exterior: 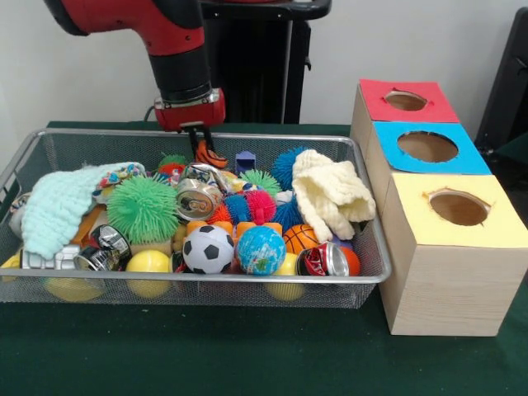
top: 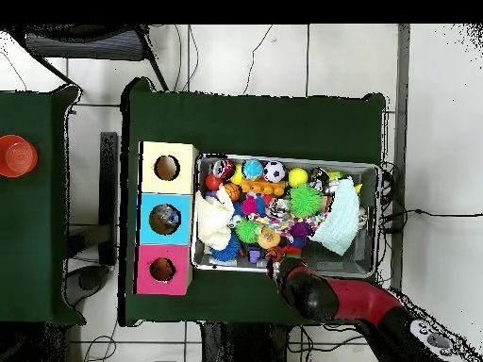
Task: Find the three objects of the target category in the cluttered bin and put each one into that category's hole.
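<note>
A wire mesh bin (exterior: pixel 363 177) holds mixed clutter: a soccer ball (exterior: pixel 208 248), a globe ball (exterior: pixel 261 249), a small basketball (exterior: pixel 300 238), a crushed silver can (exterior: pixel 198 198), a red can (exterior: pixel 326 261) and a green spiky ball (exterior: pixel 142 208). My gripper (exterior: pixel 199 142) hangs over the bin's far side, right above an orange striped toy (exterior: pixel 212 155). I cannot make out whether it touches the toy. In the overhead view the gripper (top: pixel 275 265) is at the bin's lower edge (top: pixel 226 267). Beside the bin stand three boxes with a red hole (exterior: pixel 405 101), a blue hole (exterior: pixel 427 146) and a yellow hole (exterior: pixel 459 208).
A mint knit cloth (exterior: pixel 58 206) drapes over the bin's left part and a cream knit piece (exterior: pixel 330 194) lies at its right. Yellow balls (exterior: pixel 148 262) press against the front wall. The boxes (top: pixel 166 219) stand tight against the bin's side.
</note>
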Robot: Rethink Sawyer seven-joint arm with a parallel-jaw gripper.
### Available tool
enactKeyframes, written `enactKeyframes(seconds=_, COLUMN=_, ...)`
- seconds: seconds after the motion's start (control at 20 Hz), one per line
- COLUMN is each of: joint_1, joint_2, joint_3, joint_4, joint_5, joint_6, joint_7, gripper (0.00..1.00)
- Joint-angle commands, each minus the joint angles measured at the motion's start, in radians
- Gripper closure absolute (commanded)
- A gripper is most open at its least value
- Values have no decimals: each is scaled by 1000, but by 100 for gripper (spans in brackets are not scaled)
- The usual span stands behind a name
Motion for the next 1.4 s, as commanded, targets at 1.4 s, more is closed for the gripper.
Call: enactKeyframes(seconds=1.4, joint_1=377, joint_2=-632, joint_3=-77, joint_4=222, joint_5=553, joint_6=327, joint_7=220, gripper=100)
